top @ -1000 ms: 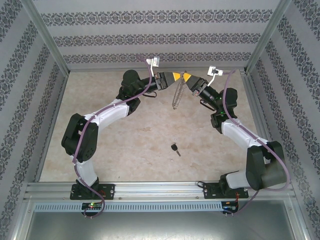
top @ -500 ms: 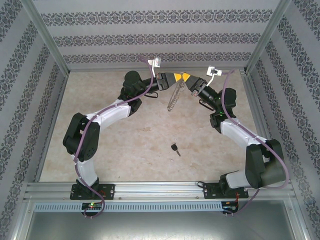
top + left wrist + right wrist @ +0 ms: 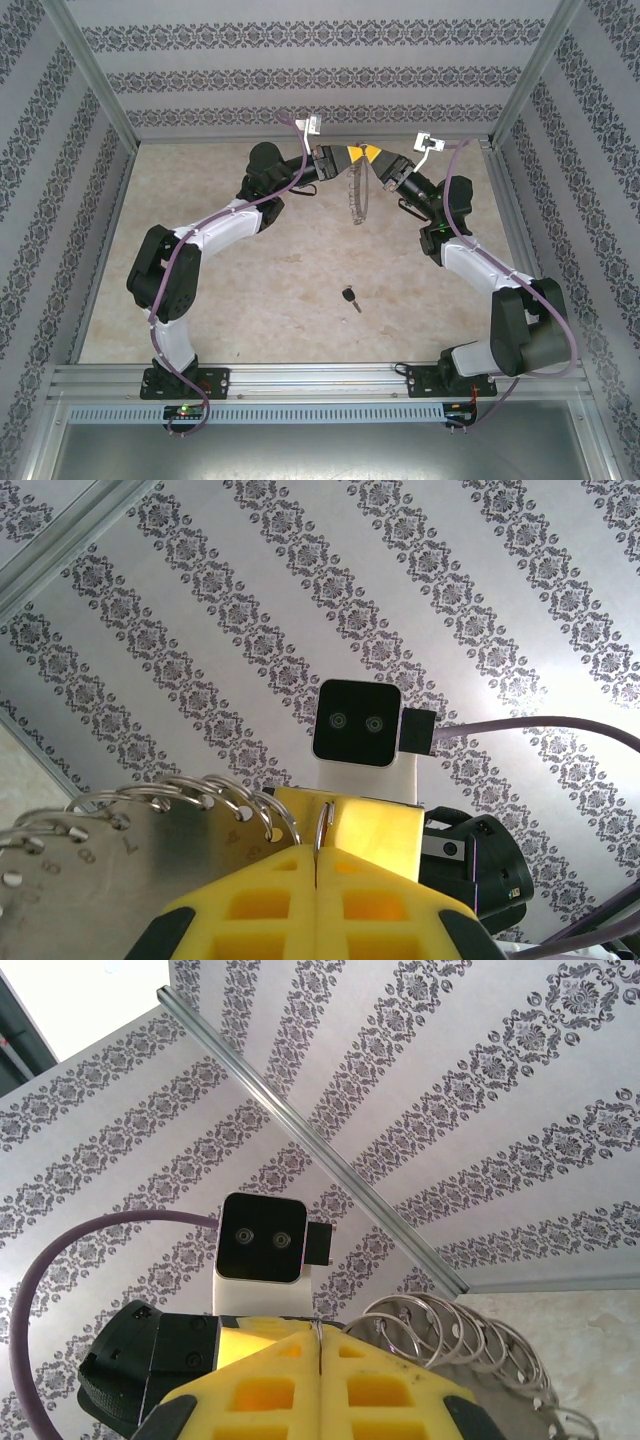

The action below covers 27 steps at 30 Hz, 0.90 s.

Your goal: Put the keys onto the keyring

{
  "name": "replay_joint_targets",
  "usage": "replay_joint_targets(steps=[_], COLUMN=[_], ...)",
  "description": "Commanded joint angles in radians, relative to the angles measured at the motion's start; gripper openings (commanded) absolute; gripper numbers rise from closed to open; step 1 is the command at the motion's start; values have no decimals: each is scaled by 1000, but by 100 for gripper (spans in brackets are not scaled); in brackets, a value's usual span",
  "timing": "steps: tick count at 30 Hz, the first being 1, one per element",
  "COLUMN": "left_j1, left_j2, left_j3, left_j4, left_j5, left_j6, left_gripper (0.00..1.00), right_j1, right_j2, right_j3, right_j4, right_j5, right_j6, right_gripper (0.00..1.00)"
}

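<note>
The keyring (image 3: 358, 195), a thin silvery hoop with a fringe of small rings and metal tags, hangs edge-on above the far middle of the table. My left gripper (image 3: 352, 154) and right gripper (image 3: 372, 155) meet nose to nose at its top. In the left wrist view the yellow fingers (image 3: 250, 900) of the left gripper (image 3: 316, 855) are shut on the hoop's wire (image 3: 322, 825). In the right wrist view the right gripper (image 3: 318, 1338) is likewise shut on the wire, with the small rings (image 3: 440, 1325) beside it. The black-headed key (image 3: 350, 298) lies alone on the table, nearer the bases.
Patterned walls and metal frame posts (image 3: 100, 100) close in the table on three sides. A rail (image 3: 320, 378) runs along the near edge by the arm bases. Bare beige tabletop (image 3: 250, 290) surrounds the key.
The left gripper's jaws have closed onto the hoop beside the right gripper. The hanging keyring swung a little left, then back to the right.
</note>
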State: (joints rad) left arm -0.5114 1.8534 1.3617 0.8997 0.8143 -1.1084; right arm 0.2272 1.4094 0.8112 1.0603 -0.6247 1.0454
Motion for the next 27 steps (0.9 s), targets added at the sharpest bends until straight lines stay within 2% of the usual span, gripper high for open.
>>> replay_joint_targets(steps=[1, 3, 5, 8, 17, 22, 27], left_j1=[-13, -12, -13, -13, -11, -9, -9], left_j2=[7, 6, 4, -3, -32, -48, -52], left_j3=[36, 31, 32, 33, 61, 103, 188], left_j4=[88, 87, 79, 58, -116, -262, -488], left_j5=[0, -1, 5, 19, 96, 159, 247], left_j6=[16, 22, 30, 47, 175, 287, 453], left_gripper=[0, 0, 0, 0, 0, 0, 0], right_j1=[10, 7, 4, -5, -54, -88, -116], right_j2=[-5, -1, -1, -3, -42, -84, -120], right_j3=[16, 19, 20, 18, -22, -64, -92], right_j4=[46, 46, 45, 45, 25, 1, -28], right_j5=[-16, -20, -21, -22, -54, -93, -183], right_j6=[4, 10, 13, 18, 25, 28, 25], right_gripper=[1, 11, 26, 36, 51, 51, 51])
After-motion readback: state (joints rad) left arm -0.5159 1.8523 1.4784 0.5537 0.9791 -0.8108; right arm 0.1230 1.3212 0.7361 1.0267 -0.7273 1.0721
